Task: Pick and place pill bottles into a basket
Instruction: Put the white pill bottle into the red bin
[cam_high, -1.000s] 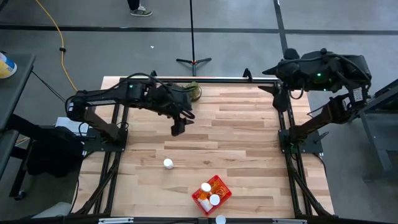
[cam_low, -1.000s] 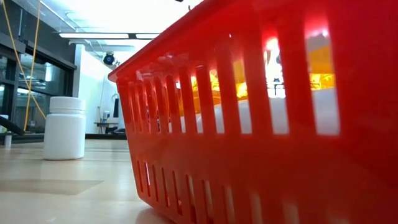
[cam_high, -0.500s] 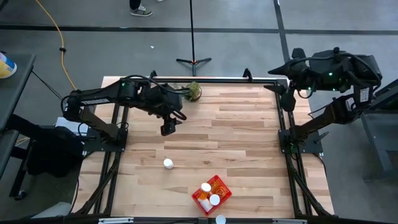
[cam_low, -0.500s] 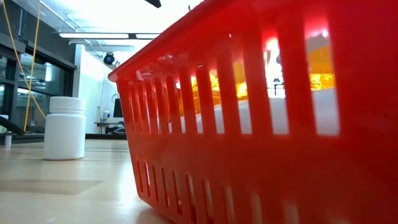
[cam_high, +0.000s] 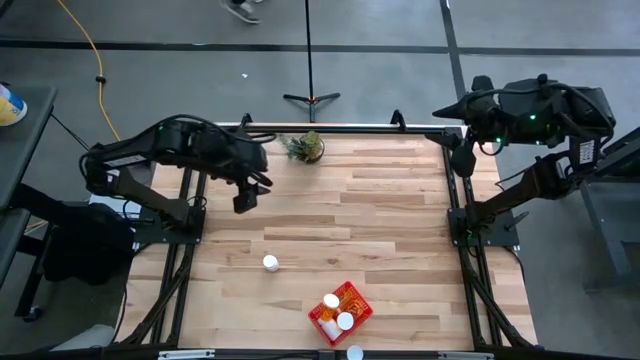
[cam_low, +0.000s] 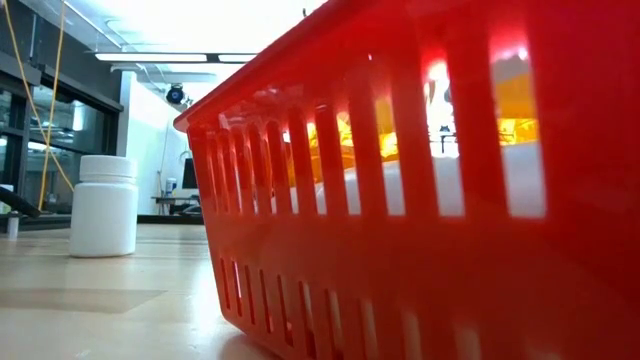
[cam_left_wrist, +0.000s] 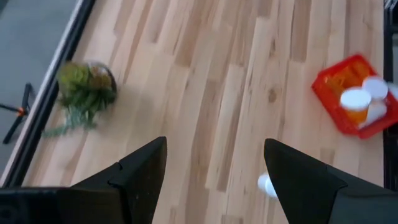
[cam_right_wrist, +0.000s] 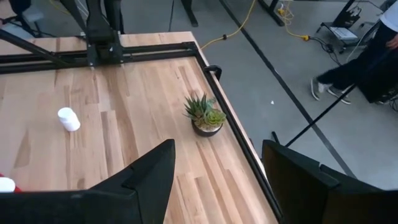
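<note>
The red basket (cam_high: 341, 312) sits near the table's near edge and fills the low view (cam_low: 420, 200). It holds pill bottles with white caps (cam_high: 345, 320) and orange bodies (cam_left_wrist: 356, 102). One loose bottle (cam_high: 270, 263) stands upright on the table left of the basket; it also shows in the low view (cam_low: 104, 205) and in both wrist views (cam_left_wrist: 266, 185) (cam_right_wrist: 68, 118). Another white cap (cam_high: 354, 352) shows at the table's near edge. My left gripper (cam_high: 243, 200) (cam_left_wrist: 214, 180) is open and empty above the table's left part. My right gripper (cam_high: 462, 160) (cam_right_wrist: 217, 180) is open and empty at the far right corner.
A small potted plant (cam_high: 305, 147) stands at the far edge, between the arms. Bare wood lies across the table's middle and right (cam_high: 400, 230). A tripod foot (cam_high: 312, 98) and a person's feet (cam_high: 245, 8) are on the floor beyond the table.
My left gripper has drawn back from the table's middle toward its left edge, staying open and empty. My right arm has pulled back a little toward the right edge. The bottles and the basket have not moved.
</note>
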